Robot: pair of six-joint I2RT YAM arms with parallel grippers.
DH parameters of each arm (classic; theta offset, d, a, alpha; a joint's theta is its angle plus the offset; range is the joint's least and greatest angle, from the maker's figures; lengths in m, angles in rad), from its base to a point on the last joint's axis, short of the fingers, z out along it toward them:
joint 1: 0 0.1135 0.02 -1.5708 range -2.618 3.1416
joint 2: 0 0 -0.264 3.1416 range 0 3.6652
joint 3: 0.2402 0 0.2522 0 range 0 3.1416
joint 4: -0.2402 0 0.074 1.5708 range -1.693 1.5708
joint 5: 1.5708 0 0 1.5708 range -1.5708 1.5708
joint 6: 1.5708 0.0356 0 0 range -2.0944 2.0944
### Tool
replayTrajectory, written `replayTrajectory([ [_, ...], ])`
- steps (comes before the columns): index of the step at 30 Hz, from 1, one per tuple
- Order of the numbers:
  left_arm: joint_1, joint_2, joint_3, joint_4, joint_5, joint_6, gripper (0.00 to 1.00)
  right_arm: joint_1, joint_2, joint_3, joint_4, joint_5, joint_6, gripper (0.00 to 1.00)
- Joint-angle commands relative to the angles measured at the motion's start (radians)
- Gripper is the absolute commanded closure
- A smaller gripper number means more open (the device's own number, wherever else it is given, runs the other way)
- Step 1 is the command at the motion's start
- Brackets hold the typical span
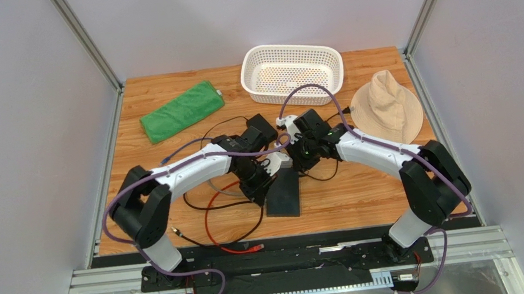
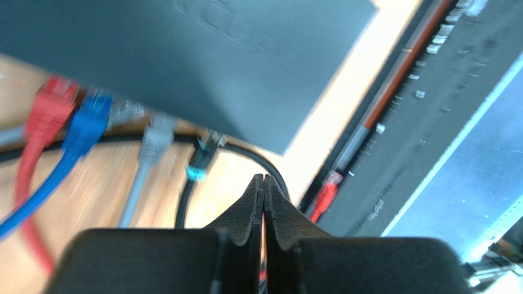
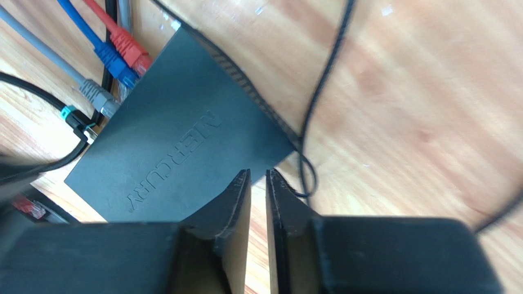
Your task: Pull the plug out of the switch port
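The switch (image 1: 283, 194) is a flat matte-black slab lying on the wooden table between the two arms. In the left wrist view several plugs line the switch's (image 2: 184, 55) socket edge: a red plug (image 2: 52, 104), a blue plug (image 2: 89, 119), grey plugs (image 2: 158, 131) and a black plug with a teal tag (image 2: 202, 153). My left gripper (image 2: 264, 176) is shut, nothing between its tips, hovering just off that edge near the black plug. My right gripper (image 3: 258, 173) stands open by a narrow gap over the switch's (image 3: 178, 141) opposite corner, holding nothing.
A white basket (image 1: 292, 72), a green cloth (image 1: 182, 110) and a tan hat (image 1: 388, 107) sit at the back. A black power brick (image 1: 261, 127) lies behind the grippers. Red and black cables (image 1: 221, 219) loop left of the switch; a loose red plug (image 1: 255, 247) lies at the front edge.
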Motion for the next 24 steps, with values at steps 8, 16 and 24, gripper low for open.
replayTrajectory([
  [8,0.029,-0.330,0.035,-0.097,-0.086,0.087,0.45,-0.051,-0.203,0.170,-0.254,0.040,-0.161,0.35],
  [16,0.126,-0.313,0.245,-0.066,-0.082,0.056,0.32,-0.073,-0.193,0.248,-0.326,-0.103,-0.213,0.18],
  [24,0.242,-0.096,0.538,-0.186,-0.031,0.075,0.31,-0.206,-0.105,0.308,-0.333,-0.247,-0.413,0.25],
])
